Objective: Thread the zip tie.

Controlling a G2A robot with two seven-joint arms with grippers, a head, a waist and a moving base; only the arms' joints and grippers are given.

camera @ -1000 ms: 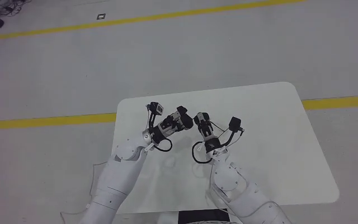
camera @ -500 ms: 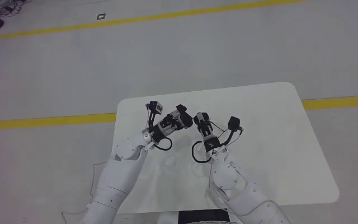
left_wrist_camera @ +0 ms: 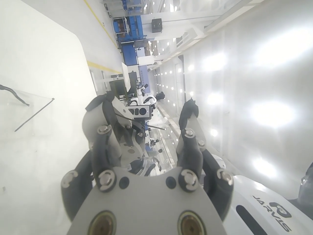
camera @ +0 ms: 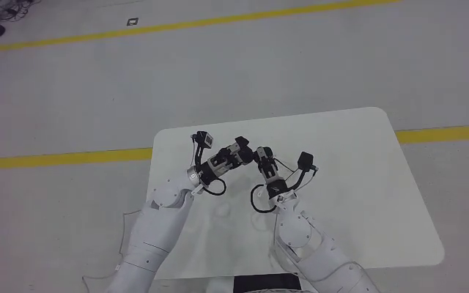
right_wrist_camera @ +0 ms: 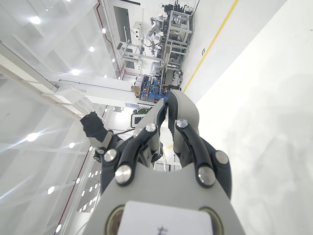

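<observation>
Both arms meet over the middle of the white table. My left gripper is open, its two black-tipped fingers spread wide. Between them, farther off, I see my right gripper with a thin black zip tie sticking out sideways from it. In the right wrist view my right gripper has its ribbed pads pressed almost together; the tie between them is too thin to make out there. A black fingertip of the left gripper shows beside it. In the top view the right gripper sits just right of the left one.
A thin dark line lies on the table surface beside a black cable end; I cannot tell whether it is a strip or a shadow. The table's rounded corner and a yellow floor line lie beyond.
My left gripper has shifted slightly right and up in the top view, closing in on the right gripper. The right gripper has barely moved.
</observation>
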